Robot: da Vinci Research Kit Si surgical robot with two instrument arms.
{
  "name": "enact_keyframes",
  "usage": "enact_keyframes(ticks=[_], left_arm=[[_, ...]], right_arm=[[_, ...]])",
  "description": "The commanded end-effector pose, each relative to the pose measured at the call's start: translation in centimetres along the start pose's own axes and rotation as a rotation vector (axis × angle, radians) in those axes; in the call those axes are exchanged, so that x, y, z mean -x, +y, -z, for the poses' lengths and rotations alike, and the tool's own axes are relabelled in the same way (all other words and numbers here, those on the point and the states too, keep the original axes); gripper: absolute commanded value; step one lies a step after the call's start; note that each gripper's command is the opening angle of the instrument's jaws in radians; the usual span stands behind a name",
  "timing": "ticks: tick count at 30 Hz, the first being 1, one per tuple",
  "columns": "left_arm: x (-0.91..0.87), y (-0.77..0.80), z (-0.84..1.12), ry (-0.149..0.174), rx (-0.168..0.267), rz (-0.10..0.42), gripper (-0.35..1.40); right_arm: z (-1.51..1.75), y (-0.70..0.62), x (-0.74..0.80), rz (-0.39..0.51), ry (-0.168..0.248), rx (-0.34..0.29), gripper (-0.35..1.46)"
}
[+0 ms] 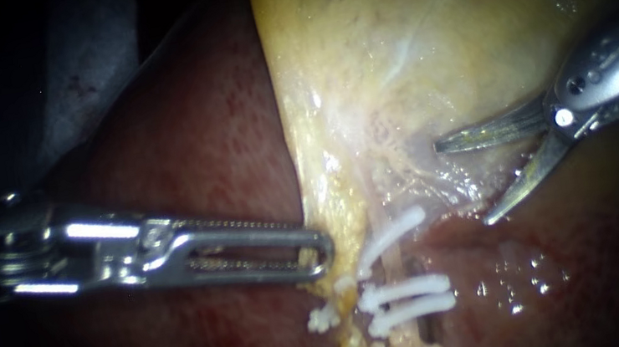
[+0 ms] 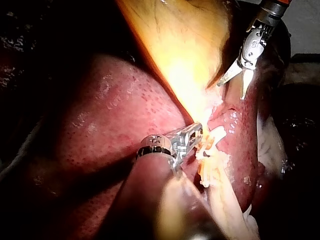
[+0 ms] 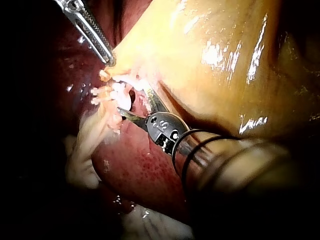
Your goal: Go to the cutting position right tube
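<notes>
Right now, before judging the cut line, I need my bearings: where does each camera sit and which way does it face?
Endoscope: close to the tissue, facing gallbladder, liver and clips; left instrument enters from the left, jaws shut on the gallbladder's edge; right instrument from the right, jaws open.
Left wrist: on the left arm, looking along its shaft toward the clips; right instrument beyond.
Right wrist: on the right arm, looking along its shaft at the clips; left instrument beyond.
Shared: all show both instruments and clips.

Darkness fills the surroundings outside the bright pool of light. A grey sheet point(image 1: 87, 68) with a few reddish specks lies above the left instrument point(image 1: 325, 254); a pale grey surface point(image 2: 307, 22) shows beyond the right instrument point(image 2: 231, 90).
</notes>
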Motion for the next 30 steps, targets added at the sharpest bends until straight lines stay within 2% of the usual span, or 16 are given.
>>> enact_keyframes(ticks=[1,2,4,12,18,23,26,30], left_arm=[[0.0,0.0,0.0,0.0,0.0,0.0,-0.35],[0.0,0.0,0.0,0.0,0.0,0.0,-0.35],[0.01,0.0,0.01,0.0,0.0,0.0,-0.35],[0.06,-0.03,0.16,0.004,-0.009,0.003,-0.35],[0.12,-0.07,0.39,-0.004,-0.003,0.008,-0.35],[0.16,-0.1,0.58,-0.013,0.003,0.013,-0.35],[0.17,-0.15,0.66,-0.015,0.004,0.016,-0.35],[0.19,-0.26,0.74,-0.014,0.004,0.02,-0.35]], right_arm=[[0.0,-0.01,0.0,0.0,0.001,-0.003,1.43],[-0.01,-0.01,0.0,0.0,0.001,-0.005,1.43],[-0.01,-0.05,0.02,-0.056,0.002,-0.015,1.43],[-0.1,-0.25,0.1,-0.177,0.011,-0.077,1.26],[-0.34,-0.42,0.23,-0.233,-0.036,-0.129,1.19],[-0.63,-0.55,0.35,-0.299,-0.057,-0.166,1.11],[-0.78,-0.6,0.41,-0.303,-0.073,-0.177,1.06],[-0.92,-0.62,0.47,-0.31,-0.076,-0.185,1.04]])
